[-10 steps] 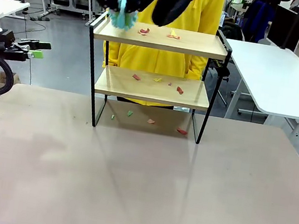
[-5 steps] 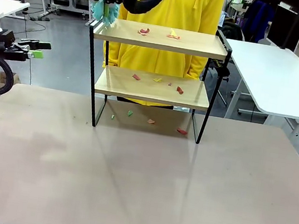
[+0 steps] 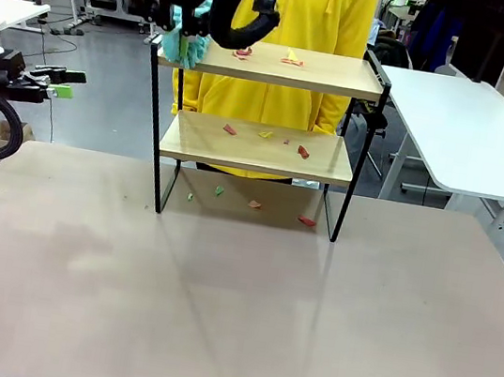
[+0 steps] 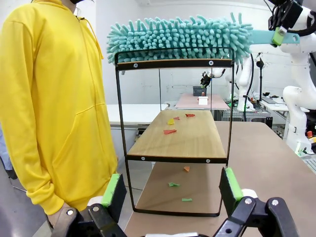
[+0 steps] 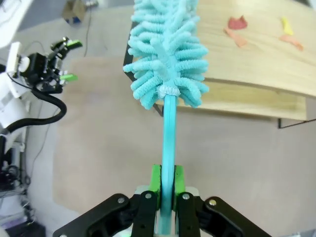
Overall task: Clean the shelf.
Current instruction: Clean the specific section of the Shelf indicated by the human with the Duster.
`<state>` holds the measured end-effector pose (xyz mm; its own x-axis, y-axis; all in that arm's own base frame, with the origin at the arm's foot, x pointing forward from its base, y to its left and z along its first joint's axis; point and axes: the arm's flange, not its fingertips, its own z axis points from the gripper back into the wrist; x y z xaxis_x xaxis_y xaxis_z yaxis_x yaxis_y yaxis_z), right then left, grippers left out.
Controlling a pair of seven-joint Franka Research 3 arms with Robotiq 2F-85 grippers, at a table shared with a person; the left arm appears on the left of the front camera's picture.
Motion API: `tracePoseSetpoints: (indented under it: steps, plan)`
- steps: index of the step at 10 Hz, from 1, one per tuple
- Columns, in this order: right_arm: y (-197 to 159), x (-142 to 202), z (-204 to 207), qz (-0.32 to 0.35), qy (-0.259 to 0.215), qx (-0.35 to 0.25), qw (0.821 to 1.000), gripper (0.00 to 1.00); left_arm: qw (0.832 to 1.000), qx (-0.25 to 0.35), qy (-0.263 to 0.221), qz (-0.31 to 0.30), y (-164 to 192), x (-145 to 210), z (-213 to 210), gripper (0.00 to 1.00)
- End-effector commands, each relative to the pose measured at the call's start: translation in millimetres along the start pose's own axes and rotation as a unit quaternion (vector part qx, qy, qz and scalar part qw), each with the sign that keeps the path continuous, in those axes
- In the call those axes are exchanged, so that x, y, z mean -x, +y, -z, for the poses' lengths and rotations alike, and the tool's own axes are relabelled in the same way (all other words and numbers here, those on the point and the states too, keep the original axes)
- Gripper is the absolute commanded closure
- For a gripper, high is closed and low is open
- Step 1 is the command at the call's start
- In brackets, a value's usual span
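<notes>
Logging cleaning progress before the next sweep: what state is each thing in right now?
shelf: upright, both boards littered.
scraps: lying on both boards and on the table beneath.
duster: handle clamped, head over the top board's left end.
right gripper: shut on the duster.
left gripper: open, empty, facing the shelf's end.

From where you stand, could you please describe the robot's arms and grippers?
The left gripper and right gripper are black, with jointed fingers and green pads. A thick black cable loops at the right wrist; the right arm is white.
</notes>
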<state>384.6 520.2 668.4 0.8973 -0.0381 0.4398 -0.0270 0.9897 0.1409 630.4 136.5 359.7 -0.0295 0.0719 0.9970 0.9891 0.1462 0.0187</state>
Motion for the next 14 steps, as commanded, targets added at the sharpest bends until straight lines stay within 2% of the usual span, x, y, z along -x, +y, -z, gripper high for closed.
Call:
tracePoseSetpoints:
  steps: [1,2,6,11,14]
  plan:
    - [-12.2,7.4,-1.9,0.023,-0.001,-0.019,1.000,0.87,1.000,0.001,-0.001,0.007,-1.7,-3.8,0.2,0.00]
    - [0.0,0.0,0.0,0.000,0.000,0.000,1.000,0.87,1.000,0.001,-0.001,0.007,-1.7,-3.8,0.2,0.00]
    - [-1.0,0.5,3.1,0.002,0.005,-0.005,1.000,0.87,1.000,0.001,-0.001,0.007,-1.7,-3.8,0.2,0.00]
    - [-136.3,-0.1,-17.8,0.061,0.078,0.010,0.995,0.87,1.000,0.001,-0.001,0.007,-1.7,-3.8,0.2,0.00]
    - [-222.3,7.0,-31.9,0.099,0.084,0.029,0.991,0.87,1.000,0.001,-0.001,0.007,-1.7,-3.8,0.2,0.00]
